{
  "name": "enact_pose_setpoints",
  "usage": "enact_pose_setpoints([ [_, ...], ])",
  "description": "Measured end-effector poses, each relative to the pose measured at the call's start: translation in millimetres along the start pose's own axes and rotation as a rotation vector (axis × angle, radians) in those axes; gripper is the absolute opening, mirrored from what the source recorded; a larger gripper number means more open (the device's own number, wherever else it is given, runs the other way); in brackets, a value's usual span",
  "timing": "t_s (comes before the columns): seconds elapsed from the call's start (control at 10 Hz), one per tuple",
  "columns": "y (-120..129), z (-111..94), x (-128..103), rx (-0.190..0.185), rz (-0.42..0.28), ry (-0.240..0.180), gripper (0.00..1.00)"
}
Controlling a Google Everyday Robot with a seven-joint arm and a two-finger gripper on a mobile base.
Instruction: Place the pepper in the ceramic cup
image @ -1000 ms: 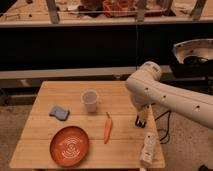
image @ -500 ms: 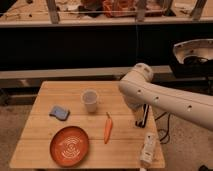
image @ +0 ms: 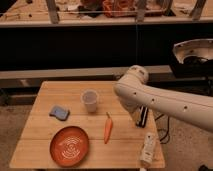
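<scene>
Matt wood table (image: 60, 92); glossy plastic arm (image: 160, 102); pale end effector (image: 142, 119) over right edge

- A light wooden table (image: 45, 150) is set on a pale, speckled floor (image: 12, 127).
- Behind it, a dark panel (image: 75, 50) is crossed by a pale rail (image: 60, 76).
- Above, a cluttered bench (image: 30, 20) with metal posts (image: 52, 11) is seen, warmly lit.
</scene>
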Motion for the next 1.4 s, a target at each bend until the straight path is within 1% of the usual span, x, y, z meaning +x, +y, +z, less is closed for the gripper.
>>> enact_pose_setpoints([
  [0.5, -5, 5, -14, 0.007, -0.149, -0.016, 0.80],
  [1.0, -12, 11, -25, 0.029, -0.273, -0.047, 0.80],
  [1.2, -15, 15, -31, 0.038, -0.306, -0.060, 0.80],
  [1.4, -19, 20, -38, 0.048, -0.354, -0.073, 0.80],
])
